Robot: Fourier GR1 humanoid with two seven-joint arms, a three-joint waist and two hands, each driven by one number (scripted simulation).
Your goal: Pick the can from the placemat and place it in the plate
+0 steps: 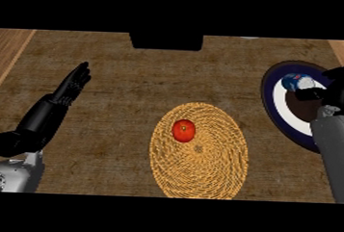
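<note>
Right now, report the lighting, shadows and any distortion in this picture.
Head view: light is flat, and the red fruit casts no clear shadow on the placemat; head view: the round plate looks stretched taller than wide by the right edge; head view: the can shows a pale highlight in the right hand.

A round woven straw placemat [198,150] lies on the brown tabletop [119,87], in the near middle. A red round fruit [183,130] sits on the placemat's far left part. A round blue-rimmed plate [278,105] lies to the right of the placemat, apart from it. A blue-and-white can [298,83] is in the black right hand, above the plate's far part. The black left hand [69,89] rests well to the left. A black rectangular block [167,41] stands behind, at the far edge.
</note>
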